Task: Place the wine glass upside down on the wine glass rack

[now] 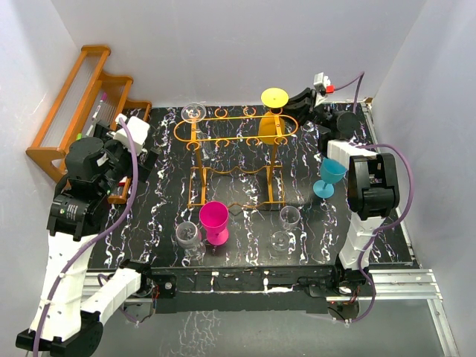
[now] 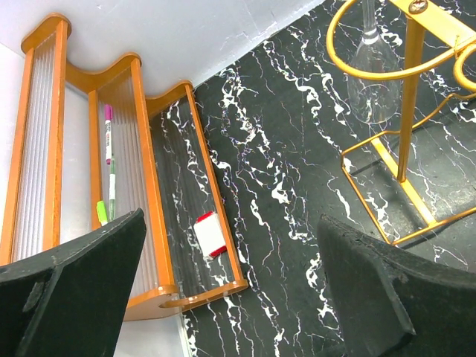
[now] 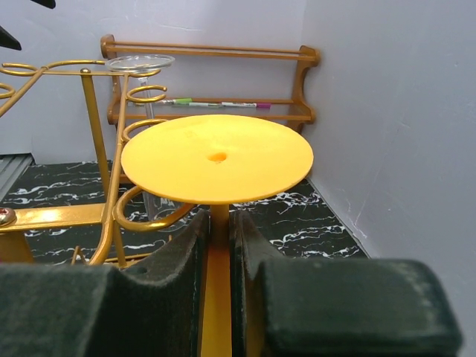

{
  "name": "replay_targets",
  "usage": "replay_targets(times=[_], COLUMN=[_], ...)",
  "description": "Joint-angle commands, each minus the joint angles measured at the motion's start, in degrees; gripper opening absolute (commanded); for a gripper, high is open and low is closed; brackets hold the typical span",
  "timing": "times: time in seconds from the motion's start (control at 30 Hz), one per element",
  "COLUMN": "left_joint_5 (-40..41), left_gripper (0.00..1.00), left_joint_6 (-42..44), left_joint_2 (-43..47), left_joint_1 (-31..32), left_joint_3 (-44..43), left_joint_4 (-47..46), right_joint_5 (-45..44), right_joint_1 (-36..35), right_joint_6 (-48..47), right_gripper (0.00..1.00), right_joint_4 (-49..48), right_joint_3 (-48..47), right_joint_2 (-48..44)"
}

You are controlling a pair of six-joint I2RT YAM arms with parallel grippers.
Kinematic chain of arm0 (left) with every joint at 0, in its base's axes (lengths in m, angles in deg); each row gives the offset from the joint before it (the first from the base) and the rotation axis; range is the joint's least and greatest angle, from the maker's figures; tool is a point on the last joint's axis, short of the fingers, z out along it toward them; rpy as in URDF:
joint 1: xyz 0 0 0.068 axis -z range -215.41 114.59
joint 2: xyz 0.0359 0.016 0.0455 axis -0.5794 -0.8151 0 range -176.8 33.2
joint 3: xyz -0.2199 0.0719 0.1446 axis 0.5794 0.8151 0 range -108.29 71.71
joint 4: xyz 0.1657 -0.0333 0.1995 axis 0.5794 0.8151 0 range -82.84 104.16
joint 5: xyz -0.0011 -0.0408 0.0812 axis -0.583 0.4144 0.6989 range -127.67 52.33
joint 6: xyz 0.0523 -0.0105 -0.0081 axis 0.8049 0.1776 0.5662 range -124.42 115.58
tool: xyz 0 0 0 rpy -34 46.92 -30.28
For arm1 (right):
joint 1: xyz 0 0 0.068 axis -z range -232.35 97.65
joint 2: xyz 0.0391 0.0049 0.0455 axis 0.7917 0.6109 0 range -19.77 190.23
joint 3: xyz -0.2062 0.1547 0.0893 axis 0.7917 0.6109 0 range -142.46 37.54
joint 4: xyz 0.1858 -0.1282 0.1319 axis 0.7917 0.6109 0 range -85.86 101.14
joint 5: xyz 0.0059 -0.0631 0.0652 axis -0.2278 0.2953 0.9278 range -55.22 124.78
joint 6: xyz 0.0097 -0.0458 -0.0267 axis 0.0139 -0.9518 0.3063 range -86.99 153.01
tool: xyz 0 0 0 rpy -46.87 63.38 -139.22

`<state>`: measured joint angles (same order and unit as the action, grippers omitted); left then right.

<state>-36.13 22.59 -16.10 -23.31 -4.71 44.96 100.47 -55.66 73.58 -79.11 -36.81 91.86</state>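
The black marbled table (image 1: 158, 223) bore the gold wire wine glass rack (image 2: 405, 111), with one clear glass (image 1: 195, 112) hung on it base-up. The yellow wine glass (image 3: 216, 160) was inverted at the rack's far right end, its foot seemingly just above a ring slot, so seating and release looked left to do. The right gripper (image 3: 219, 245) was clamped on its stem under the foot. The left gripper (image 2: 232, 223) gaped wide, holding nothing, well apart from the glass.

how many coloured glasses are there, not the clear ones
3: yellow glass upside down at the rack's right end, stem in the right gripper; teal glass standing on the table right of the rack; pink glass near the front edge. None seems hidden.
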Motion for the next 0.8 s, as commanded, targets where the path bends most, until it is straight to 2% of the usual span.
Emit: replay_targets(times=[0.0, 0.47, 0.6, 0.77], left_joint_5=[0.9, 0.7, 0.6, 0.3], left_gripper=[0.97, 0.97, 0.97, 0.97], left_joint_6=[-0.1, -0.4, -0.6, -0.8], left_joint_2=[0.5, 0.9, 1.2, 1.5], left_joint_1=[-0.3, -0.4, -0.6, -0.8], left_joint_3=[-1.6, -0.6, -0.2, 0.3], left_joint_4=[0.1, 0.4, 0.5, 0.5], right_joint_5=[-1.1, -1.9, -3.4, -2.3], right_joint_1=[0.3, 0.9, 1.6, 1.7], right_joint_6=[0.3, 1.0, 4.4, 4.4], right_gripper=[0.08, 0.08, 0.08, 0.08], right_joint_4=[-11.4, -16.1, -21.0, -21.1], right_joint_3=[1.3, 5.6, 5.7, 6.1], right_joint_2=[-2.2, -4.7, -4.3, -4.8])
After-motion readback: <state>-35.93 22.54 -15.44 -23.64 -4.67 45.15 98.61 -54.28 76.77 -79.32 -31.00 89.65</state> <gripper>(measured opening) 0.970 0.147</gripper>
